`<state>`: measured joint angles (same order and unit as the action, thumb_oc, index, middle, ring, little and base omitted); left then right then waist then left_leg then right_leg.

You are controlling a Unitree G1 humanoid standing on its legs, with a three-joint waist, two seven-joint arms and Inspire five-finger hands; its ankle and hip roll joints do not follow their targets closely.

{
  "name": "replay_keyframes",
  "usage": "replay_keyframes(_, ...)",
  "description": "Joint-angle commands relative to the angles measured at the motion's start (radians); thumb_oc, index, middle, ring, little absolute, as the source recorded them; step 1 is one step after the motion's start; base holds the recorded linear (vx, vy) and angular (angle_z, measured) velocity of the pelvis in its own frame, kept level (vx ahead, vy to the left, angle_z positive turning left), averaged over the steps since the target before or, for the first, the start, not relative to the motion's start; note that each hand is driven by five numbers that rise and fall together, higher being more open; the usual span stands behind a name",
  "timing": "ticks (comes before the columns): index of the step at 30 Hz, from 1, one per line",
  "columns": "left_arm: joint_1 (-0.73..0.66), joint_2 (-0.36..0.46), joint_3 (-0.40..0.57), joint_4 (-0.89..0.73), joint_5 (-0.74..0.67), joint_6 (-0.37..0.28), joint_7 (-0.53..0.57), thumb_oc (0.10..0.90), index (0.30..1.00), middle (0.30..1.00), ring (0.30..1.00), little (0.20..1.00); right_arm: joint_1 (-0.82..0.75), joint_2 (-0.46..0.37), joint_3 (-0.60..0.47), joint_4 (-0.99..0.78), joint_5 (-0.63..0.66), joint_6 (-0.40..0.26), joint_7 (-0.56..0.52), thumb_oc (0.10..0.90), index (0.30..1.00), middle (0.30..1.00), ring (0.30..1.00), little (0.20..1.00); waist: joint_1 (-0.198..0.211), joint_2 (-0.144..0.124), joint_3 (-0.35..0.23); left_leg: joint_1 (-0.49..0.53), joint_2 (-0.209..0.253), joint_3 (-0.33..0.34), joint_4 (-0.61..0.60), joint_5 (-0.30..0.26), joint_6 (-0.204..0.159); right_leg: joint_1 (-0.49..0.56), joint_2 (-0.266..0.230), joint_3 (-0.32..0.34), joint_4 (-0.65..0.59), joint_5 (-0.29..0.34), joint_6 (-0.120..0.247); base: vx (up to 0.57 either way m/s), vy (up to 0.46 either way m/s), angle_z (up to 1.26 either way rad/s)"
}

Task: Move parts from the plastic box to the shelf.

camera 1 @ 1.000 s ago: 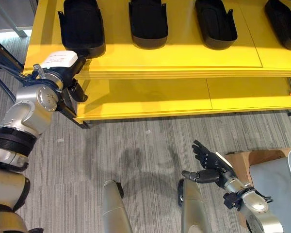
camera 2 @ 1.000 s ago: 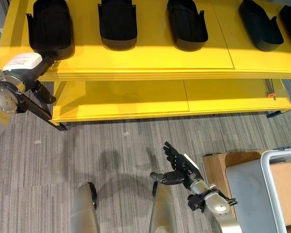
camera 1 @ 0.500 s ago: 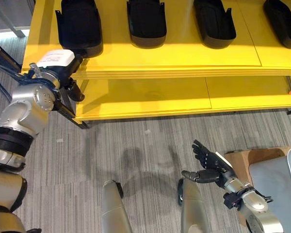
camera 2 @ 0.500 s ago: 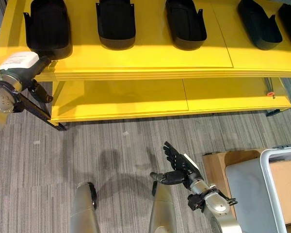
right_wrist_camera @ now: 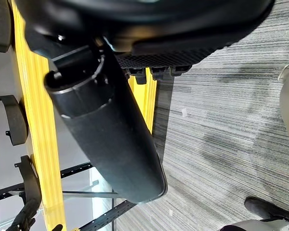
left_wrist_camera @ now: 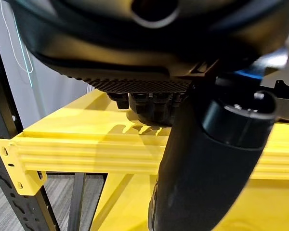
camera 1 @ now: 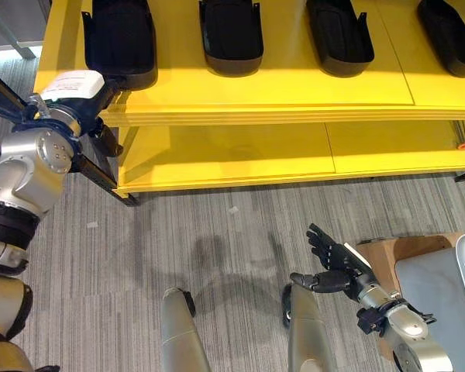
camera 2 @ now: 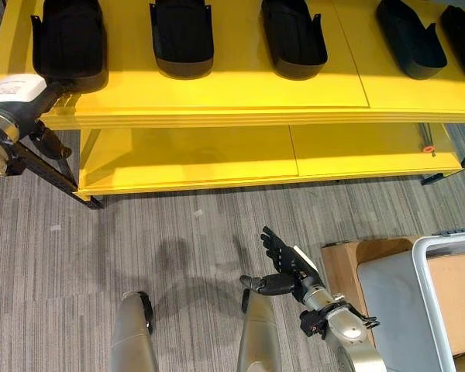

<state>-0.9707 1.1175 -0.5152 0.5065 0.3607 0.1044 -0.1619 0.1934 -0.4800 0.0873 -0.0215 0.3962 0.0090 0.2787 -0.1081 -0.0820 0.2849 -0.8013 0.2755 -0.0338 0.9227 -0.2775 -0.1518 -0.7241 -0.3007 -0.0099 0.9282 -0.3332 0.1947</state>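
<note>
Five black parts are seen in a row on the top level of the yellow shelf (camera 1: 279, 85), the leftmost part (camera 1: 118, 39) lying at the shelf's left end. The left hand (camera 1: 108, 97) is positioned at the shelf's front edge just below that part; its fingers are spread. The right hand (camera 1: 332, 267) is held low over the carpet (camera 1: 217, 232) with fingers spread and empty, beside a cardboard box (camera 1: 407, 252).

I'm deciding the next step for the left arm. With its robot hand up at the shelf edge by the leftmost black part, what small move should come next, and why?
Probably draw the left robot hand back from the yellow shelf. The leftmost black part already rests on the top level in line with the other black parts, while the right robot hand hangs open and empty over the carpet. Whether the left fingers are clear of the part I cannot tell.
</note>
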Motion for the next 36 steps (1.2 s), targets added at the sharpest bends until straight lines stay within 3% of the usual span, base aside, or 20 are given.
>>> replay_keyframes(1, -0.181, 0.076, 0.072, -0.01, 0.032, -0.012, 0.107, 0.9, 1.0, 1.0, 1.0, 1.0, 0.0, -0.067, -0.015, -0.034, 0.056, -0.092, 0.011, 0.9, 1.0, 1.0, 1.0, 1.0, 0.004, 0.042, -0.08, 0.023, -0.021, -0.015, -0.02, -0.024, 0.075, 0.069, 0.008, -0.005, -0.034, -0.012, -0.084, 0.0, 0.0, 0.0)
replay_keyframes(36, -0.243, 0.042, 0.038, 0.003, 0.038, -0.021, 0.149, 0.9, 1.0, 1.0, 1.0, 1.0, 0.005, -0.075, -0.016, -0.027, 0.065, -0.097, 0.005, 0.9, 1.0, 1.0, 1.0, 1.0, -0.01, 0.041, -0.086, 0.021, -0.022, -0.006, -0.026, -0.023, 0.078, 0.06, 0.009, 0.007, -0.047, 0.003, -0.082, 0.0, 0.0, 0.0)
